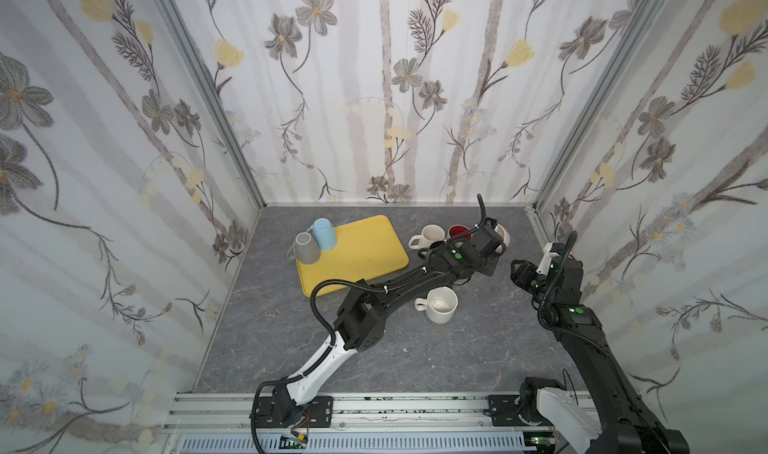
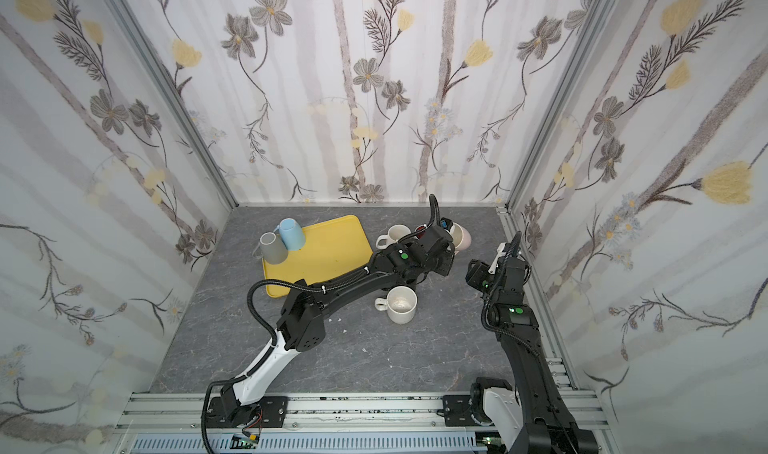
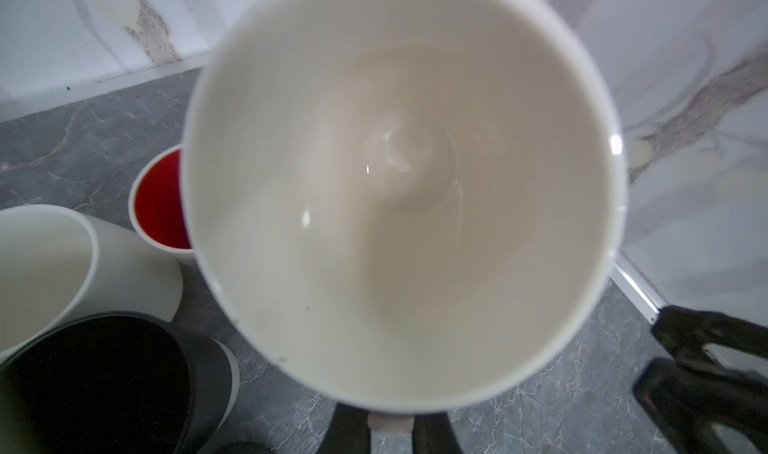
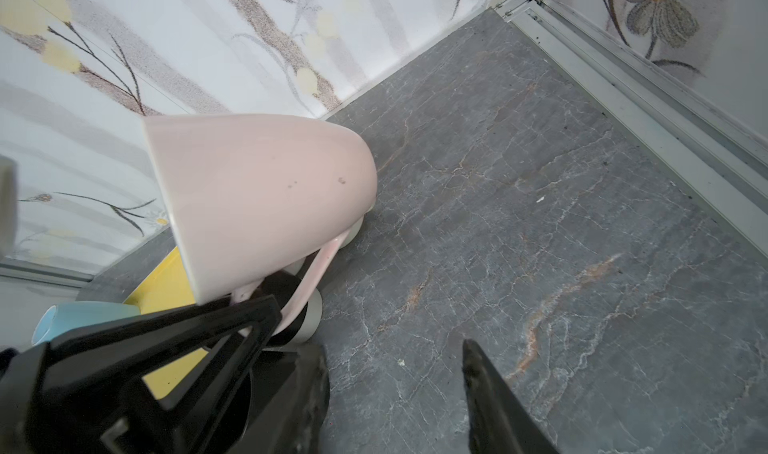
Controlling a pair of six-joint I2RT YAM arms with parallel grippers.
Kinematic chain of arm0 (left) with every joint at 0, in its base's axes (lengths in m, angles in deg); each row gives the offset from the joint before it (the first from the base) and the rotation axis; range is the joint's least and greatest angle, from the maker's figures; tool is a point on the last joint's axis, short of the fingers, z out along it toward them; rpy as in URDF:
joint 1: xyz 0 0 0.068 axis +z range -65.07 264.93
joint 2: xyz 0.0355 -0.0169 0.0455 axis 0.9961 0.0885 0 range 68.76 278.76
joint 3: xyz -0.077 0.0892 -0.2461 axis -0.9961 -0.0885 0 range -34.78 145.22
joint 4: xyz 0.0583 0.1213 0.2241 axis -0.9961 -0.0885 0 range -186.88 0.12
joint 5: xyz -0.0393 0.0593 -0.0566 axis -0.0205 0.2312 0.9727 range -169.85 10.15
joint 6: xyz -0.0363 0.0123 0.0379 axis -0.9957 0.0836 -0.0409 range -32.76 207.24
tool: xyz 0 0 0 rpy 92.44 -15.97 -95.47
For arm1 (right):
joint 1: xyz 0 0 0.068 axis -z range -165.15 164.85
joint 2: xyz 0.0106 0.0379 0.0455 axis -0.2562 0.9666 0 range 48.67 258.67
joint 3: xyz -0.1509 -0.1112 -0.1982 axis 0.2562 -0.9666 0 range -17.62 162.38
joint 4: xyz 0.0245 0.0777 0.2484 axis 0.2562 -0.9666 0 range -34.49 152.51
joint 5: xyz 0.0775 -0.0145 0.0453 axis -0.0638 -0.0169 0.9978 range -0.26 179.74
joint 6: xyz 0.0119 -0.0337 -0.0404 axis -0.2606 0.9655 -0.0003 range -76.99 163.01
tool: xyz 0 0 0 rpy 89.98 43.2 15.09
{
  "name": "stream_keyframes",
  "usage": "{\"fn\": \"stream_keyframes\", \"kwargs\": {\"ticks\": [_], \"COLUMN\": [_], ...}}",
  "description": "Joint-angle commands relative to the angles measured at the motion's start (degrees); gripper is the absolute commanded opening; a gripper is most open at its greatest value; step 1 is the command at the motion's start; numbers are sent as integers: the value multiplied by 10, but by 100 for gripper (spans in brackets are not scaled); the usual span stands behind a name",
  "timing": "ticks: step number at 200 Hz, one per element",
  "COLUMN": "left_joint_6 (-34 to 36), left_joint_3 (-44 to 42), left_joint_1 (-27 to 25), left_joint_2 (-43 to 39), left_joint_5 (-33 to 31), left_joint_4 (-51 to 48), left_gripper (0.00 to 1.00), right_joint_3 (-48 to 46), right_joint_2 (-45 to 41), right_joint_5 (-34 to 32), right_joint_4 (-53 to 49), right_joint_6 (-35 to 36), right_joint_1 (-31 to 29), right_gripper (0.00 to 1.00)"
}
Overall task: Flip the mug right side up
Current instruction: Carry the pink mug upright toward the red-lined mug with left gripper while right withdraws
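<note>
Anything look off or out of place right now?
The pink mug is tilted on its side, gripped by its handle in the left pincer. At the yellow tray's far left corner, the blue mug and grey mug appear upside down. No spill or breakage visible.

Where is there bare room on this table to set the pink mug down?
Free: the grey table in front, between the near cream mug and the front rail; the back right corner beyond the pink mug; the right half of the yellow tray. Crowded: far cream mug, red mug and black mug bunched beside the tray.
</note>
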Motion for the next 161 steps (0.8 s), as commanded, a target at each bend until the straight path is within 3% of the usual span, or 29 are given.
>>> {"fn": "stream_keyframes", "kwargs": {"ticks": [1, 88, 161], "left_joint_6": [-2, -16, -24], "left_joint_3": [65, 63, 57], "left_joint_1": [-9, -13, -5], "left_joint_2": [43, 78, 79], "left_joint_5": [-37, -59, -88], "left_joint_4": [-81, -93, -124], "left_gripper": [0, 0, 6], "right_joint_3": [-14, -38, -42], "right_joint_2": [-17, -14, 27], "right_joint_5": [6, 29, 71], "right_joint_4": [-14, 0, 36], "right_joint_6": [17, 15, 8], "right_joint_1": [5, 5, 5], "right_gripper": [51, 51, 49]}}
